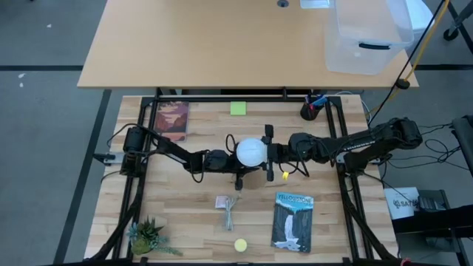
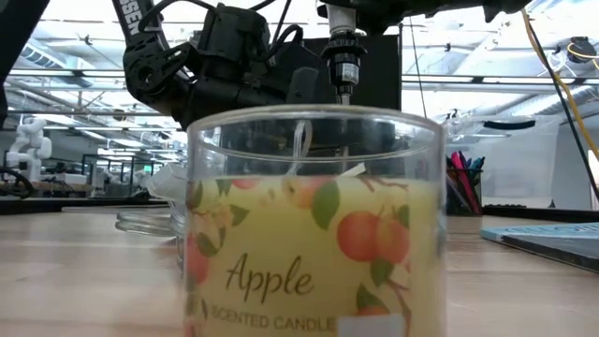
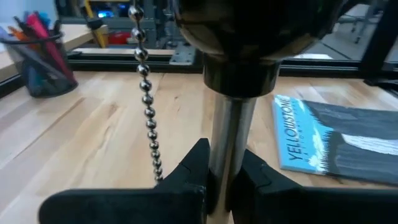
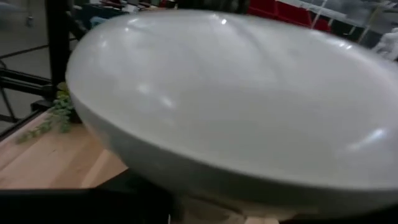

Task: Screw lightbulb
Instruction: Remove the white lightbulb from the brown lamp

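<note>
While between both grippers, lightbulb (image 1: 250, 151) just beside right gripper (image 1: 267, 152), mid-table

Grey floor (image 1: 44, 111); tan table (image 1: 214, 44) beyond; ceiling lights (image 2: 56, 56) overhead

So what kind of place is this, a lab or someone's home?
Most likely a robotics lab or workshop: a wooden workbench inside a black metal frame, open ceiling beams behind, and a cup of pens.

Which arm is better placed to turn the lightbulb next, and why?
The right. Its hand sits against the lightbulb, which fills its wrist view, while the left hand is shut on the lamp stem, steadying it.
</note>
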